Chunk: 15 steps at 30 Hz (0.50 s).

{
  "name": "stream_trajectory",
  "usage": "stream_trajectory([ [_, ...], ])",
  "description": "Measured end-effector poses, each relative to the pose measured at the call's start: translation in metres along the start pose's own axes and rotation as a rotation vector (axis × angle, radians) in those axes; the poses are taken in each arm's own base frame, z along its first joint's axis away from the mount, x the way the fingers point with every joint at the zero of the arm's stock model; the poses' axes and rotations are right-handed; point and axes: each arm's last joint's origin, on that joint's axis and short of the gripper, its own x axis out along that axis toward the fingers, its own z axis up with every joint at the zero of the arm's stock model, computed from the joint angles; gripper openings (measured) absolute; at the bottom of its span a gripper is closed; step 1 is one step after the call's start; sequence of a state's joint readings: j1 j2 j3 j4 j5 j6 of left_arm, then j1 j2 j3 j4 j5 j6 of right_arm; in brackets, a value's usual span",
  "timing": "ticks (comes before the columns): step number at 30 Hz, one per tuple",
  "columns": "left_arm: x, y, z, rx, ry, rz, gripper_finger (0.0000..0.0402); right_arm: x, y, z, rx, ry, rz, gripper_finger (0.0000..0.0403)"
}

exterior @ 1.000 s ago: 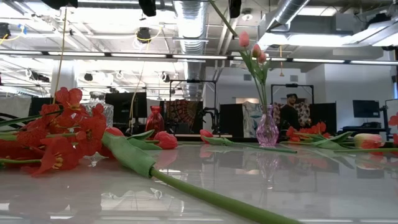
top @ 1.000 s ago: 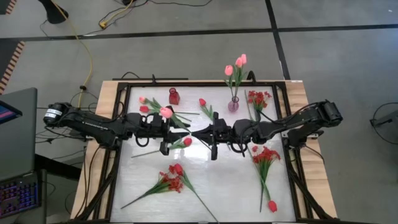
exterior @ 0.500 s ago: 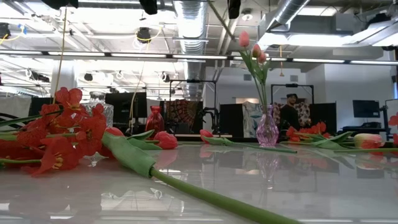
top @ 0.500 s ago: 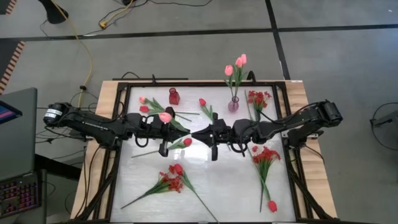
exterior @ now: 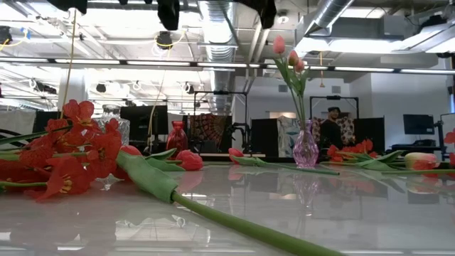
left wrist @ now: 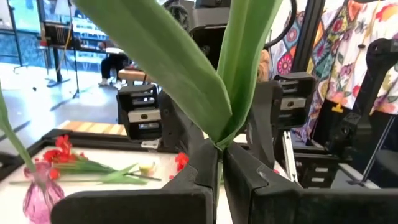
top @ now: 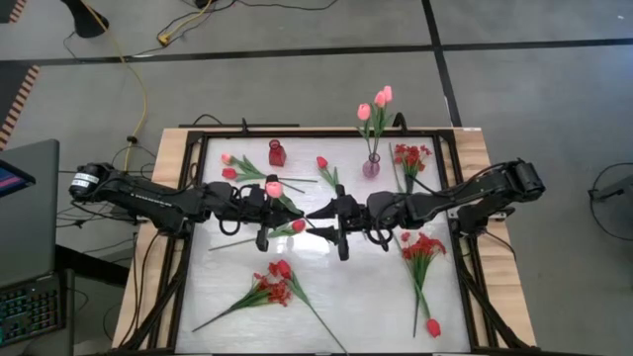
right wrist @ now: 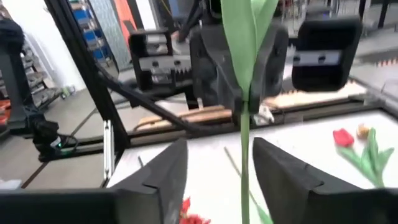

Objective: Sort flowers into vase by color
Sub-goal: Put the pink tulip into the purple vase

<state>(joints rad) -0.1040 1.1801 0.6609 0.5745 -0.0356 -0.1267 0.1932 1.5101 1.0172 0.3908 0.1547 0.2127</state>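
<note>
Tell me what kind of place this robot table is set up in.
Probably an open robotics lab or workshop. Exposed silver ceiling ducts and strip lights run overhead, black equipment frames stand behind the white table, and a yellow cable trails across the grey floor.

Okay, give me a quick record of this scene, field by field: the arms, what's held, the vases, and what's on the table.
left gripper: shut on the pink tulip stem, mid-table
right gripper: open around that stem, not gripping
pink vase: upright, holds pink tulips
red vase: upright, empty
loose flowers: red sprays, red tulips and pink tulips lying on the table
</note>
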Motion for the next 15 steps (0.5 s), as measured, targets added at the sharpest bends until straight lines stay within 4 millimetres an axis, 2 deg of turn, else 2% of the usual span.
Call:
stream_trajectory([
  [5, 0.0000, 0.0003, -0.0013, -0.011, 0.013, 0.006, 0.0000, 0.0001, -0.0059, -0.0078, 0.037, 0.089, -0.022, 0.0254],
  [15, -0.0002, 0.0013, -0.0051, -0.014, 0.051, 0.030, 0.0000, 0.0004, -0.0076, -0.0084, 0.015, 0.106, 0.011, 0.0259],
])
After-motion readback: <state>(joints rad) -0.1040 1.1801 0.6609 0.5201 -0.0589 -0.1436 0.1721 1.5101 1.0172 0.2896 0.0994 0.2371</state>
